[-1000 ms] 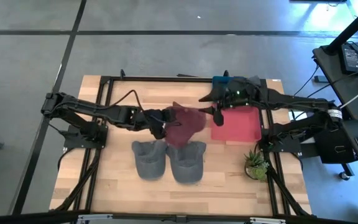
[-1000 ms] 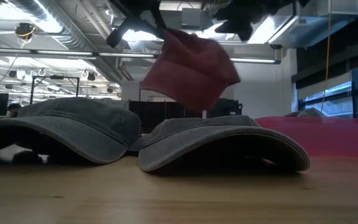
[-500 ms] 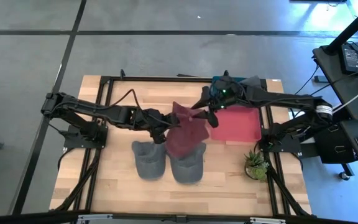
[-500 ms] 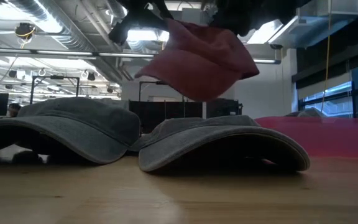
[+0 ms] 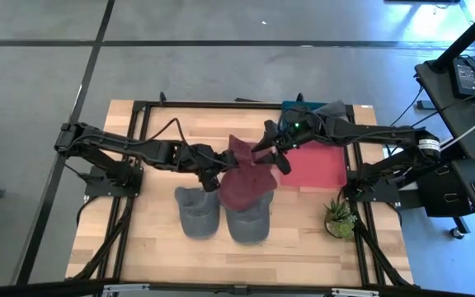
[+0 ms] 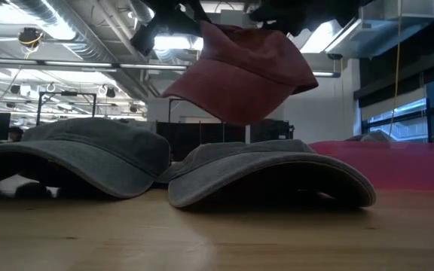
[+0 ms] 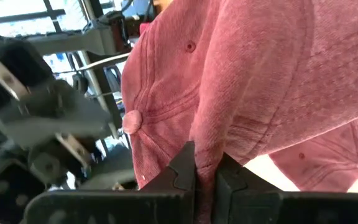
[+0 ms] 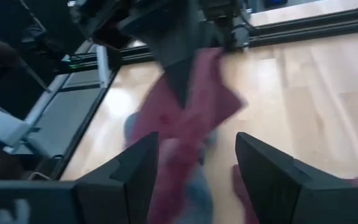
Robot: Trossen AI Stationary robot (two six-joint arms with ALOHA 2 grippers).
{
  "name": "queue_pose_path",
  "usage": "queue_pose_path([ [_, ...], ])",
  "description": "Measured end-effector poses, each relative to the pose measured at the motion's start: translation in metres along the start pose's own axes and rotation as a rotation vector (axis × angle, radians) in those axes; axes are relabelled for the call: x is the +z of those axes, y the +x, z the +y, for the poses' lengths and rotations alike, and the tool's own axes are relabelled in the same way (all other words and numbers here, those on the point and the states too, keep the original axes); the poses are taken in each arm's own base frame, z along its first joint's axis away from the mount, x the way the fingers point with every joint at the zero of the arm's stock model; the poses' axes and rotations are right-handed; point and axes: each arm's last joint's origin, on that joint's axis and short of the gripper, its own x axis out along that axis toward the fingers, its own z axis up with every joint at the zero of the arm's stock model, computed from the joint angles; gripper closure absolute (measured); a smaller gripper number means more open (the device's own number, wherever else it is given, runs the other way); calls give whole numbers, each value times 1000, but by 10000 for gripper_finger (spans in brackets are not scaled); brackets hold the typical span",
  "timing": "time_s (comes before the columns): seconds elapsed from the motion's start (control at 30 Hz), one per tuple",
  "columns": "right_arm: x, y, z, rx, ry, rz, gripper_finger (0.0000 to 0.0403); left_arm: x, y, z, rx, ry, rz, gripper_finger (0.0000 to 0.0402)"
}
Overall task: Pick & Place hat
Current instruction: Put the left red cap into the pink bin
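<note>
A red cap [image 5: 246,183] hangs in the air above two grey caps [image 5: 198,213] [image 5: 248,219], which lie on their brims on the table. In the low view the red cap [image 6: 243,71] floats nearly level over both grey caps [image 6: 270,169]. My left gripper [image 5: 213,171] is shut on the red cap's left side. My right gripper [image 5: 272,157] is open at the cap's right side. In the right wrist view its fingers [image 8: 135,168] stand on either side of the hanging red cloth [image 8: 191,118]. My left gripper [image 7: 205,171] pinches a fold of the red cap's crown cloth [image 7: 207,140] between its two fingers, a little way from the top button [image 7: 131,119]. It comes from the table's left. The cap is lifted clear and spreads away beyond the fingers. My right gripper: I cannot tell whether its open fingers touch the cap.
A pink mat [image 5: 318,165] lies to the right of the caps, below the right arm. A small potted plant [image 5: 339,219] stands near the right near corner. A blue and a grey object [image 5: 312,107] sit at the far edge. Bare wood shows along the near edge.
My right gripper has moved a little toward the near side, still at the red cap's right side. The cap, which hung slanting below my left gripper, has swung up on its right side and now spreads nearly level over the grey caps. My left gripper has stayed shut on it.
</note>
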Motion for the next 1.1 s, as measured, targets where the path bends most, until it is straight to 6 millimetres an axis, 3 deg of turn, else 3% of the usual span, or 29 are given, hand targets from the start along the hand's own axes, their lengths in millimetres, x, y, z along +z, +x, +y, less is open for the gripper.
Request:
queue_pose_path([
  [0.2,-9,21,11,52,-30,54,189,-1,0,-1,-5,-23,22,391],
  [0.33,-10,26,14,-17,-52,57,210,0,0,-1,-11,-25,3,391],
  [0.6,-11,25,13,-62,-48,62,377,2,-1,-1,-10,-90,-3,382],
  [0.87,-11,25,13,-83,5,61,374,2,-1,-1,-10,-107,-3,374],
  [1.1,-8,21,15,-82,-7,49,376,2,-1,0,-5,-227,0,373],
])
